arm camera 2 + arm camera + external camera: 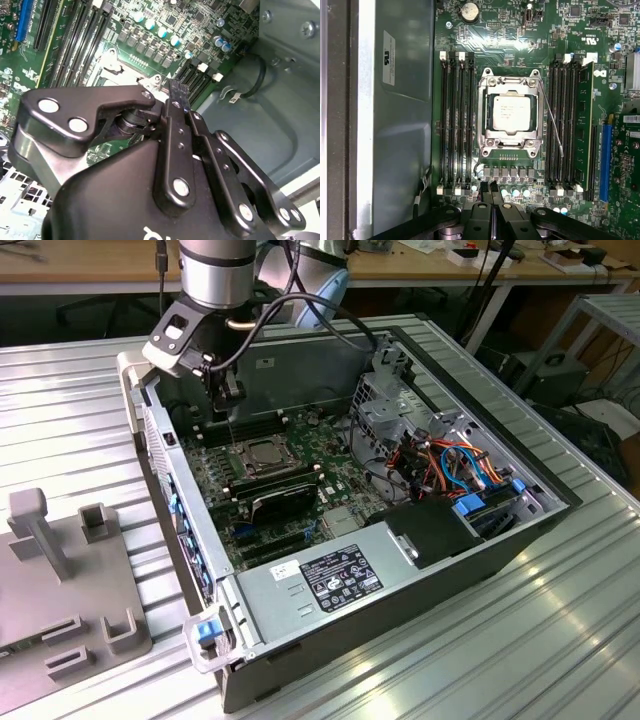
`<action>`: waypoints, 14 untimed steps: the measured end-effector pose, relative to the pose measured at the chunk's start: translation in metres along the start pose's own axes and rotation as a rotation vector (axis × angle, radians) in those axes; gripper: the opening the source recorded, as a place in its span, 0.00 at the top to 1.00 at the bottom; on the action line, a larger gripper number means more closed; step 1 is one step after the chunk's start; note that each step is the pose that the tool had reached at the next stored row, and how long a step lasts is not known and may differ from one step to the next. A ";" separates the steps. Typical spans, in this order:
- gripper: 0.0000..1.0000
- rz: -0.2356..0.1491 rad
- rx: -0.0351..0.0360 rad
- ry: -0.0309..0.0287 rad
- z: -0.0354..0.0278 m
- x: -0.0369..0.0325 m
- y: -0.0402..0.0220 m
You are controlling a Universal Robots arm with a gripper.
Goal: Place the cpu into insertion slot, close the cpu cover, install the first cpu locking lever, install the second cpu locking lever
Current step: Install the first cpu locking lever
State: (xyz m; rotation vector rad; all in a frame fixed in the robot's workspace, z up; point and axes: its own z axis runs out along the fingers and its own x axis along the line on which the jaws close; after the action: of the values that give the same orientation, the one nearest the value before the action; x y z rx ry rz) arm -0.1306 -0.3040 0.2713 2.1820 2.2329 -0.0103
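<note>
Black claw [491,189], fingers pressed together and empty, hovers over green circuit board [485,37] beside the socket's edge. Silvery-tan square cpu [511,112] sits in dark square insertion slot [490,114]. Silvery metal-frame cpu cover [483,112] lies flat over it. Thin wire lever [551,122] stands unlatched alongside.

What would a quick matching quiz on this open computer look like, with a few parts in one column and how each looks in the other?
Things:
1 cpu
2 cover
3 lever
4 battery

Looks:
A round silver disc
B thin slanted wire
C silvery square chip
D metal frame lying around the chip

Pairs: 1-C, 2-D, 3-B, 4-A
</note>
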 end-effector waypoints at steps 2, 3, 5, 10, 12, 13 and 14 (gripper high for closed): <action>0.89 0.000 -0.0006 0.0003 0.0002 0.0001 0.0000; 0.89 0.000 -0.0005 0.0004 0.0002 0.0001 0.0000; 0.89 0.000 -0.0004 0.0006 0.0003 0.0001 -0.0001; 0.89 0.001 -0.0019 0.0255 0.0010 -0.0030 -0.0001; 0.89 0.001 -0.0017 0.0311 0.0011 -0.0058 -0.0001; 0.89 0.001 -0.0013 0.0337 0.0008 -0.0080 -0.0003; 0.89 0.001 -0.0016 0.0387 0.0009 -0.0103 -0.0003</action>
State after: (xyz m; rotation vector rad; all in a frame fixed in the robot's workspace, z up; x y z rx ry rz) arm -0.1307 -0.3143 0.2706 2.2009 2.2512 0.0339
